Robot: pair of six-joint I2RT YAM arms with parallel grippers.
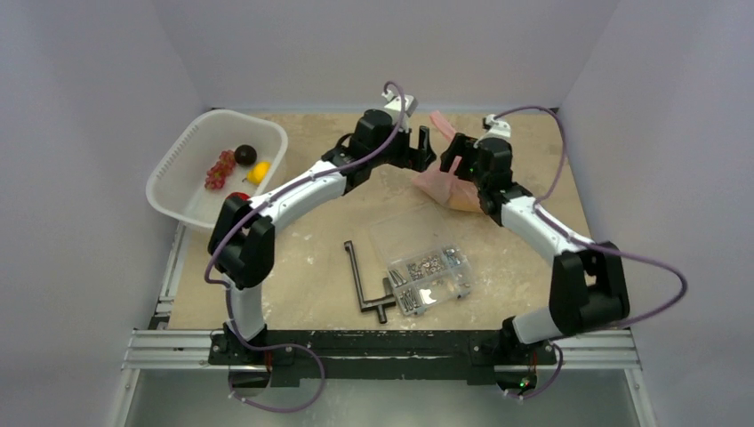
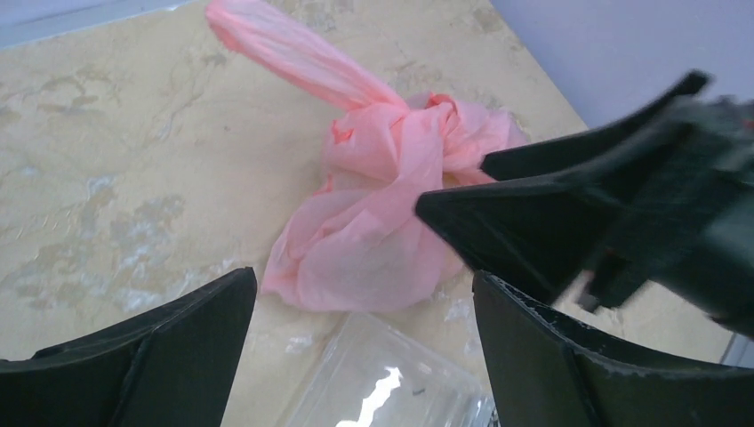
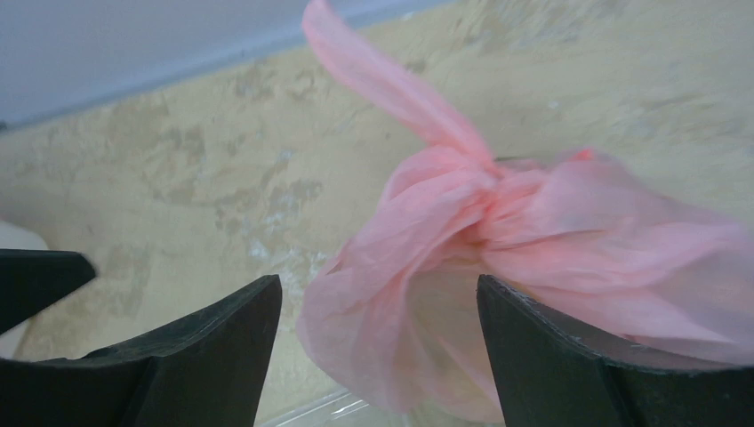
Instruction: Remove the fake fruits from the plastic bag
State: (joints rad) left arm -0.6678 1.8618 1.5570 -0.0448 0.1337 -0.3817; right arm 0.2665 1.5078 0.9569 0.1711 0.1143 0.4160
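table (image 1: 311, 222), plastic bag (image 1: 437, 185), basket (image 1: 171, 167), box (image 1: 433, 269), maybe wrench (image 1: 359, 274)

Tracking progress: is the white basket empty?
No: the basket holds a red bunch, a dark fruit and a yellow fruit.

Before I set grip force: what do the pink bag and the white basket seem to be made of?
Pink bag: thin plastic film, translucent with a soft sheen, judging by its crinkles and twisted knot. White basket: probably rigid moulded plastic, with smooth, slightly translucent walls.
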